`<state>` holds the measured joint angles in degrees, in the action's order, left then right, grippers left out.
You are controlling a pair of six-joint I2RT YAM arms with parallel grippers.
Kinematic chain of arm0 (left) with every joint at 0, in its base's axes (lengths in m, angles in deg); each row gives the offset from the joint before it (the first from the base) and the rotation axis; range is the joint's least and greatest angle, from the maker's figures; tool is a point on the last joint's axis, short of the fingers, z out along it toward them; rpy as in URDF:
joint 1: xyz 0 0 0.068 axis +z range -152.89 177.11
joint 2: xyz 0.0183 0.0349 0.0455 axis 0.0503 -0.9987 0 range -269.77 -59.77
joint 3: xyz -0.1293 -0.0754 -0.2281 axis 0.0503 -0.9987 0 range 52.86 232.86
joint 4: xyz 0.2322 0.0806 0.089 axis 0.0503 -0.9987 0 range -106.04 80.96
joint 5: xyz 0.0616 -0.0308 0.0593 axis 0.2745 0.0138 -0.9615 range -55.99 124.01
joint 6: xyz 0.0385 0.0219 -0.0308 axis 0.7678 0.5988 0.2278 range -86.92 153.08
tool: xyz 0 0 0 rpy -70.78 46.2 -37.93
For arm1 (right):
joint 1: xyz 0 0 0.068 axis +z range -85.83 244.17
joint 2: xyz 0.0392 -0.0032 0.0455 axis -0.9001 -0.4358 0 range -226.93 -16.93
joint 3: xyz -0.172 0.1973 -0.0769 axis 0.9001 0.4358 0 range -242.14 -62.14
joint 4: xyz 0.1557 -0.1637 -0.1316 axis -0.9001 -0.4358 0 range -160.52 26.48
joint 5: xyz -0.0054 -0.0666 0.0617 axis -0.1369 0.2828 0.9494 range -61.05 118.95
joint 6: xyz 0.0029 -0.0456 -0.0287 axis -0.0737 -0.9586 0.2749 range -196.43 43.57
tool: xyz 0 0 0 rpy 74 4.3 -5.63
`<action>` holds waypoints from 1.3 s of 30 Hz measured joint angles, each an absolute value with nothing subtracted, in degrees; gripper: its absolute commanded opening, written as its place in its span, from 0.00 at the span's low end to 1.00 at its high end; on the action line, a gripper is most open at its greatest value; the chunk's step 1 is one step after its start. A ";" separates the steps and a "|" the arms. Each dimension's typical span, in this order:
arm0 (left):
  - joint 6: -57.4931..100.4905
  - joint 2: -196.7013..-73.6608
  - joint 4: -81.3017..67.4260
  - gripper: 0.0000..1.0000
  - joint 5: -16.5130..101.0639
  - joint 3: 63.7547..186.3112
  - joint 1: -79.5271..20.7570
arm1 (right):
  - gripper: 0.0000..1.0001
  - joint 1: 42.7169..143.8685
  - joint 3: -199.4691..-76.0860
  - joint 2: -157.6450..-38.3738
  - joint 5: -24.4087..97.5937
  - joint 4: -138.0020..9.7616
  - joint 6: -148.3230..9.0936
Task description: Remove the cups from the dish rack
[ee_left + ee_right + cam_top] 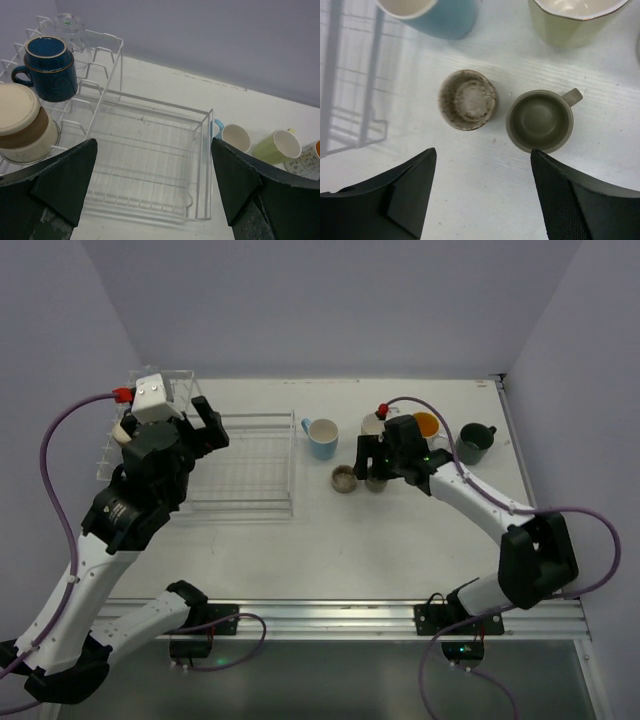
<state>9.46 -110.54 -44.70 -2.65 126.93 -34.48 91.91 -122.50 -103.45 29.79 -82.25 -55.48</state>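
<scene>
The dish rack [245,468] stands on the left half of the desk [330,550]. Three cups sit in it, a navy cup [50,67], a cream cup [22,122] and a clear glass cup, side by side in the taller pronged part at the rack's left end. The left tool [153,145] hangs over the rack with its fingers [65,185] spread wide and nothing between them. In the wrist view all three racked cups lie to the left of the gap, untouched.

The other cups stand on the desk to the right of the rack. The light blue cup [321,438] is just beside the rack's right edge. Beyond it come the pale yellow-green cup [575,20] and a white cup with orange inside [425,425]. The dark green cup [473,444] is farthest from the rack.

Near the rack's right front corner, a speckled grey-brown cup [467,99] and a plain grey-brown cup [540,120] stand close together without touching. The right tool [484,152] hovers above these two, its fingers spread and holding nothing. Both small cups lie just ahead of its fingertips. The speckled one is toward the rack side. The plain one is upright, with its handle pointing away from the rack.
</scene>
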 measured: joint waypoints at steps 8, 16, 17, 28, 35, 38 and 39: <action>6.23 -116.70 -48.39 1.00 -3.26 132.48 -19.75 | 0.93 91.91 -115.03 -88.26 34.58 -76.85 -54.82; 5.83 -121.38 -55.08 1.00 1.70 135.58 -5.13 | 0.94 91.91 -112.58 -88.54 37.84 -75.43 -54.52; 5.90 -121.55 -55.52 1.00 1.87 135.58 -3.81 | 0.94 91.91 -112.53 -88.54 38.32 -75.40 -54.47; 7.91 -127.39 -56.64 1.00 2.14 135.45 0.88 | 0.94 91.91 -112.36 -88.54 42.01 -73.28 -54.34; 9.18 -127.63 -55.17 0.88 2.25 132.41 1.98 | 0.93 91.91 -112.25 -88.54 42.01 -72.89 -54.34; 9.77 -127.61 -53.95 0.82 2.33 131.28 1.98 | 0.93 91.91 -112.25 -88.54 42.01 -72.89 -54.34; 9.90 -127.56 -53.31 0.80 2.33 130.71 2.00 | 0.93 91.91 -112.25 -88.52 42.01 -72.89 -54.34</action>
<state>9.90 -127.56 -53.31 2.33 130.71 2.00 91.91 -112.25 -88.52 42.01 -72.89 -54.34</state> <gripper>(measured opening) 0.844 0.931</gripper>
